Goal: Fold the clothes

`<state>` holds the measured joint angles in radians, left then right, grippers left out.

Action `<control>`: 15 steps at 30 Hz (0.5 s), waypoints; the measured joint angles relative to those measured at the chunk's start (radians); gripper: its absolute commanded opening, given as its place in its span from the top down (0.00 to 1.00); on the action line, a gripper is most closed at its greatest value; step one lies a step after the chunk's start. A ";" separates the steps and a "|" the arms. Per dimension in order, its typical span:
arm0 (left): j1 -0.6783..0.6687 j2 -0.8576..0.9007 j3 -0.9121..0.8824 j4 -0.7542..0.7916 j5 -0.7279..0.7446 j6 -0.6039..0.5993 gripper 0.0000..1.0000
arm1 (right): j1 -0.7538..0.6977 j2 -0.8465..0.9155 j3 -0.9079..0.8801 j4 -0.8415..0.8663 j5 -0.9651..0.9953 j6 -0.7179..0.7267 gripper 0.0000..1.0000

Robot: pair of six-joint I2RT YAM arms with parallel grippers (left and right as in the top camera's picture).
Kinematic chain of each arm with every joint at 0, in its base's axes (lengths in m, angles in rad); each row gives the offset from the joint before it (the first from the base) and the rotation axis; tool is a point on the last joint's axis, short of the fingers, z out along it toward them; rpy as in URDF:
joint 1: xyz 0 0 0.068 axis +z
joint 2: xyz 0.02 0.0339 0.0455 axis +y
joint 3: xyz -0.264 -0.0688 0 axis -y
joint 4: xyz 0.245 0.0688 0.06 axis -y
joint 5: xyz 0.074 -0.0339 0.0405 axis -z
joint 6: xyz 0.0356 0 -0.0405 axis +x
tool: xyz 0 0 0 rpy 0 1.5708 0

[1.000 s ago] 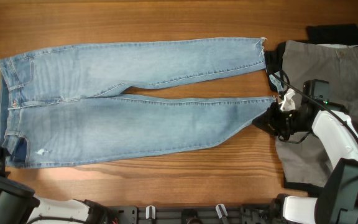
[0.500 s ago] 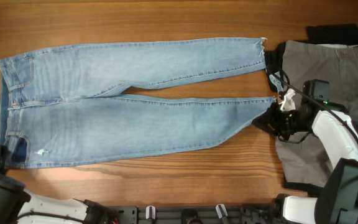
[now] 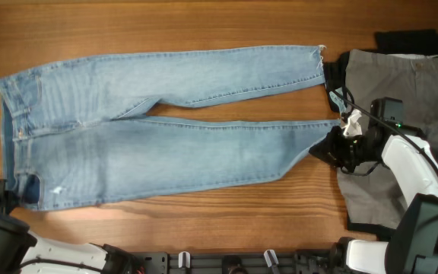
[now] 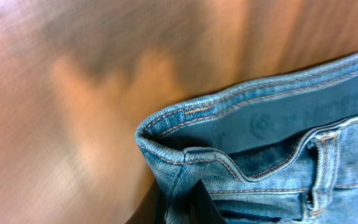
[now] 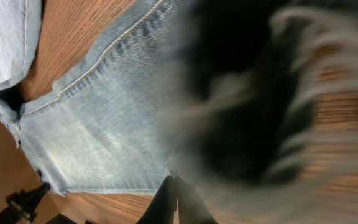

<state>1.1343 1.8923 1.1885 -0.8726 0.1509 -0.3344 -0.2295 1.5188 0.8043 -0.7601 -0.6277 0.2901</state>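
So, fabric: the jeans [image 3: 166, 144] are faded light-blue denim, soft and lightly wrinkled, with orange stitching and a darker inner waistband [image 4: 278, 118]; white frayed threads at the hems.
Shape: two long slim legs lying flat, nearly side by side, with a narrow wedge of wood showing between them.
Long axis: left to right across the wooden table [image 3: 204, 23]; waistband at the left end, hems at the right.
Left gripper [image 3: 0, 194]: at the waistband's near corner, fingers [image 4: 201, 204] closed on the folded denim.
Right gripper [image 3: 339, 148]: at the near leg's hem, fingers [image 5: 166, 199] pinched together on the denim edge.
Beside: a grey garment [image 3: 409, 91] and a black garment [image 3: 409, 38] at the right, just beside the hems.
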 measured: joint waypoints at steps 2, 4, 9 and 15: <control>0.000 -0.015 0.053 -0.091 -0.035 -0.026 0.96 | 0.000 0.000 0.000 -0.002 0.000 0.000 0.96; -0.001 -0.039 0.104 -0.138 -0.049 -0.039 0.96 | 0.000 0.000 0.000 -0.002 0.000 0.000 0.96; -0.079 -0.132 0.183 -0.138 -0.075 -0.060 0.94 | 0.000 0.000 0.000 -0.002 0.000 0.000 0.96; -0.299 -0.107 0.186 -0.033 -0.147 -0.068 0.93 | 0.000 0.000 0.000 -0.004 0.000 0.000 0.96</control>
<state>0.8356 1.7851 1.3743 -0.9058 0.0040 -0.4026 -0.2295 1.5188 0.8043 -0.7639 -0.6273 0.2901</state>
